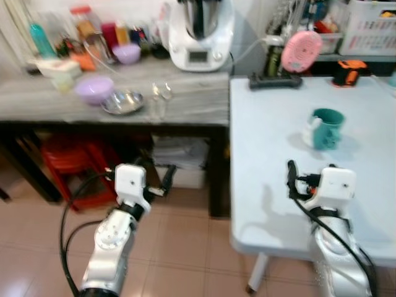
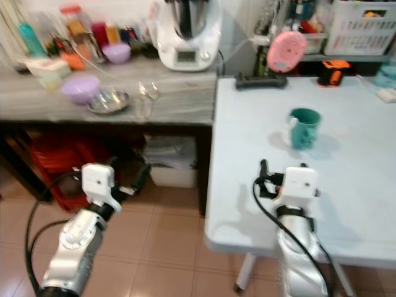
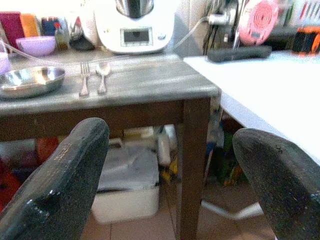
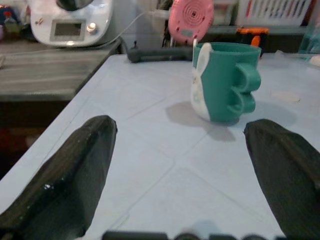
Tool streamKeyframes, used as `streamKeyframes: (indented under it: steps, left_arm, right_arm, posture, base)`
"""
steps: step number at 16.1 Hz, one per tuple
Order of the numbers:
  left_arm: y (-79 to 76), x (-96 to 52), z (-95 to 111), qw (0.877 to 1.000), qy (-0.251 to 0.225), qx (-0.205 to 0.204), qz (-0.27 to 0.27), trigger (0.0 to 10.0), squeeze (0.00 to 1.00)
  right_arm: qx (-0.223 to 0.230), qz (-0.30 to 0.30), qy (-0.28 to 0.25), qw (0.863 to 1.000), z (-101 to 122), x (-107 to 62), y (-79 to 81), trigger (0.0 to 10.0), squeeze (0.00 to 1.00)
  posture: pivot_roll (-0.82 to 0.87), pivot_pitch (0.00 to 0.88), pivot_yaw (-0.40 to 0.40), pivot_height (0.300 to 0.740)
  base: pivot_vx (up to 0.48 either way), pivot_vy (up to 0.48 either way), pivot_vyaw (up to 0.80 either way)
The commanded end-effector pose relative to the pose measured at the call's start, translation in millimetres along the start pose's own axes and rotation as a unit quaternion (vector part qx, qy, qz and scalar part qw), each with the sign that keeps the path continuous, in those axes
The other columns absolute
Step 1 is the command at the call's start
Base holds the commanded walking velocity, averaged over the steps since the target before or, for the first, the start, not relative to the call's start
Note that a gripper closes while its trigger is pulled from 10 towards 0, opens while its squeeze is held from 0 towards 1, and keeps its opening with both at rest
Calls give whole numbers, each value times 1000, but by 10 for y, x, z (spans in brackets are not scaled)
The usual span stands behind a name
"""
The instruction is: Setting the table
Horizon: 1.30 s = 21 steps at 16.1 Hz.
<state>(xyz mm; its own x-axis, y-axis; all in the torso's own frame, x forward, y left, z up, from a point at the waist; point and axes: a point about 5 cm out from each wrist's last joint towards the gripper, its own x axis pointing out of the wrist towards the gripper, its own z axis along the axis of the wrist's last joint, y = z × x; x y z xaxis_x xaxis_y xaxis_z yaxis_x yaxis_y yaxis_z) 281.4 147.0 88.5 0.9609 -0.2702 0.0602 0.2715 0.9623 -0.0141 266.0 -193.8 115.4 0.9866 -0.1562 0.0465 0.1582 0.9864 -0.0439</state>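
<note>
Our left gripper hangs in front of the grey wooden table, slightly above the level of its top, over the tiled floor. Its two black fingers stand wide apart and hold nothing. On the grey table, from the left side, we see a pale container, then a purple bowl and just beside it a steel plate. A fork and a spoon lie side by side near the plate, close to the front edge of the table. Behind them stands a second purple bowl among bottles and jars, and a white kitchen machine with a small display. Under this table we see a red stool and a white box.

On the right is the light blue table, which touches the grey one. Near its back edge lies a dark bar-shaped thing, with a pink round device behind it and an orange and black object further right. A green mug with a white figure on its side stands upright in the middle part of this table. Our right gripper is above the blue table, near the front edge, pointing toward the mug but well apart from it. Its fingers are also spread wide, with nothing between them.
</note>
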Motion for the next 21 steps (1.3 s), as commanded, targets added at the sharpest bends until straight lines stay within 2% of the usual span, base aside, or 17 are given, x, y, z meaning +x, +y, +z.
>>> streamKeyframes:
  steps: [1,8,10,14,19,21]
  left_arm:
    - [29,6,22,1000,-3,4,4,10000,0]
    - [19,7,-10,1000,6,4,9,10000,0]
    - [32,2,-34,1000,11,-16,14,10000,0]
    - [35,2,-41,1000,11,-9,10,10000,0]
    - [-12,-23,-76,999,20,-28,-10,10000,0]
    - [-59,-41,-76,998,21,-37,-37,10000,0]
  right_arm:
    - [1,5,-11,1000,45,17,34,10000,0]
    - [1,7,-14,1000,57,29,57,10000,0]
    - [0,9,-16,1000,61,34,61,10000,0]
    - [-13,14,-27,999,102,83,57,10000,0]
    - [-13,6,-28,1000,108,134,43,10000,0]
    - [-18,-5,-24,1000,100,157,36,10000,0]
  posture:
    - [-103,0,93,740]
    - [-107,0,93,740]
    - [-107,0,94,740]
    - [-108,0,93,740]
    - [-101,6,92,740]
    - [-96,25,98,740]
  base:
    - [0,-368,0]
    - [0,-345,0]
    - [0,0,0]
    - [0,0,497]
    - [0,0,104]
    - [0,0,0]
